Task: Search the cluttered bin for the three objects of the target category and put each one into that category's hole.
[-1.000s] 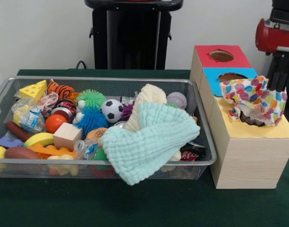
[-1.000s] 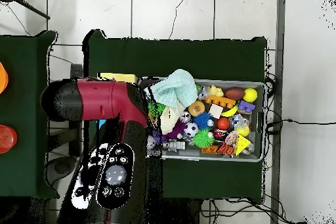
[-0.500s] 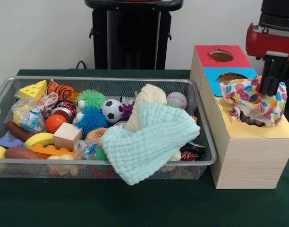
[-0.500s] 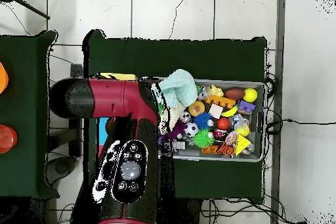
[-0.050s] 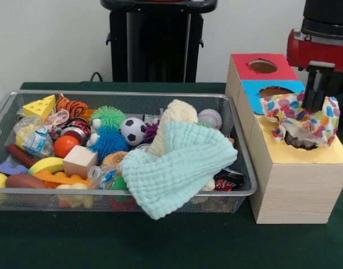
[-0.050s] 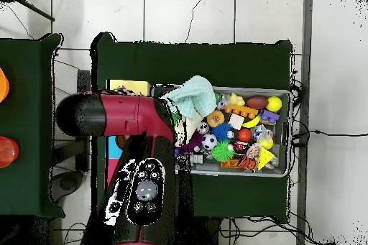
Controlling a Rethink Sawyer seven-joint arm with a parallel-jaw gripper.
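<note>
The spotted cloth (image 5: 301, 119) was bunched over the hole in the yellow section of the wooden box (image 5: 295, 185) at the right of the frame, only partly tucked in. The gripper (image 5: 316, 92) sat right above it, and it was closed. We figured the smart play was pushing straight down through the middle so the folds followed into the hole instead of snagging on the rim.

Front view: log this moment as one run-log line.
hand: over box, grip closed | spotted cloth: draped at yellow hole | mint cloth: hanging over bin rim | stage: placing cloth
</note>
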